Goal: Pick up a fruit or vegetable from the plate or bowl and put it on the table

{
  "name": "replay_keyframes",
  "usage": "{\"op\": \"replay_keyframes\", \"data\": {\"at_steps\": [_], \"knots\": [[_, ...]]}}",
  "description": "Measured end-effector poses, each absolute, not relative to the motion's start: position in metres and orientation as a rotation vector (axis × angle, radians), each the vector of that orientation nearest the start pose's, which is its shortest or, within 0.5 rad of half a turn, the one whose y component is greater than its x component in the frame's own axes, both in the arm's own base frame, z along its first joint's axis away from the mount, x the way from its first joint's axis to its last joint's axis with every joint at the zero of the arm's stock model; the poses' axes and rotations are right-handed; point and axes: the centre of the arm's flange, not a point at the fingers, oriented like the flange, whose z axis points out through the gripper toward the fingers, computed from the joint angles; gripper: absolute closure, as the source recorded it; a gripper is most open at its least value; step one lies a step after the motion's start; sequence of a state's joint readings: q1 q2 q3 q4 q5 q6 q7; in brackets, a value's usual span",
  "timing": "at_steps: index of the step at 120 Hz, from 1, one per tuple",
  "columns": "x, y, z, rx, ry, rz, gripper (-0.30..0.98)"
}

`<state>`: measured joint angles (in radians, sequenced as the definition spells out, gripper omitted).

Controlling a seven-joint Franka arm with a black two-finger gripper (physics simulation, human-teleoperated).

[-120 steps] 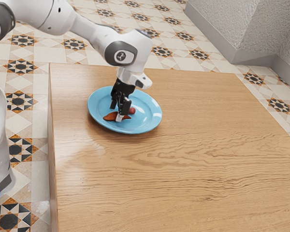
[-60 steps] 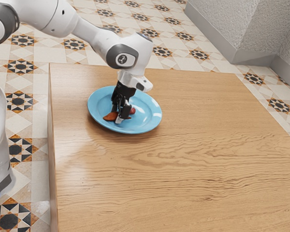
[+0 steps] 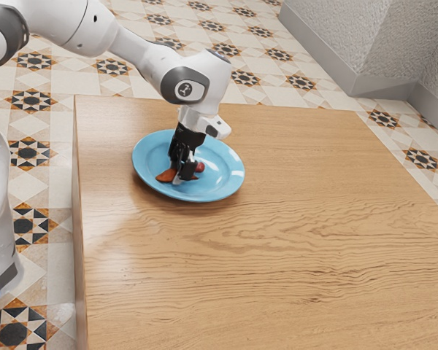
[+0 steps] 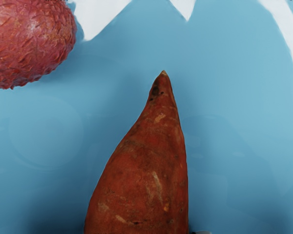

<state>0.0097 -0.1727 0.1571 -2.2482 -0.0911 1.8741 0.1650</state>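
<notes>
Low over the blue plate (image 3: 223, 157), my gripper (image 3: 180, 177) is shut on the reddish-brown sweet potato (image 3: 165, 176), whose ends stick out past the fingers. The potato appears to lie on the plate still. In the wrist view the sweet potato (image 4: 144, 180) runs from the lower edge to a pointed tip, with a small grey sliver, apparently a fingertip (image 4: 201, 232), beside it. A round pink-red lychee (image 3: 200, 167) rests on the plate near the fingers; in the wrist view the bumpy lychee (image 4: 27, 41) is apart from the potato.
The plate stands on a wooden table (image 3: 277, 240), near its edge by the arm's base. Bare wood stretches from the plate toward the exterior view's right and bottom. A grey-based wall (image 3: 379, 51) rises beyond the tiled floor.
Over the last second my hand has shifted slightly toward the exterior view's right and lower over the plate. The fingers have drawn together around the sweet potato.
</notes>
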Motion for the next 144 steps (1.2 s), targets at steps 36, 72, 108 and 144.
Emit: {"op": "replay_keyframes", "data": {"at_steps": [36,72,108,144], "knots": [[0.469,0.069,0.442,-3.264,-0.023,0.236,0.52],[0.497,0.033,0.485,-3.236,0.114,0.085,0.53],[0.499,-0.100,0.483,-3.206,0.464,0.072,0.54],[0.493,-0.144,0.489,-3.213,0.527,0.042,0.20]]}}
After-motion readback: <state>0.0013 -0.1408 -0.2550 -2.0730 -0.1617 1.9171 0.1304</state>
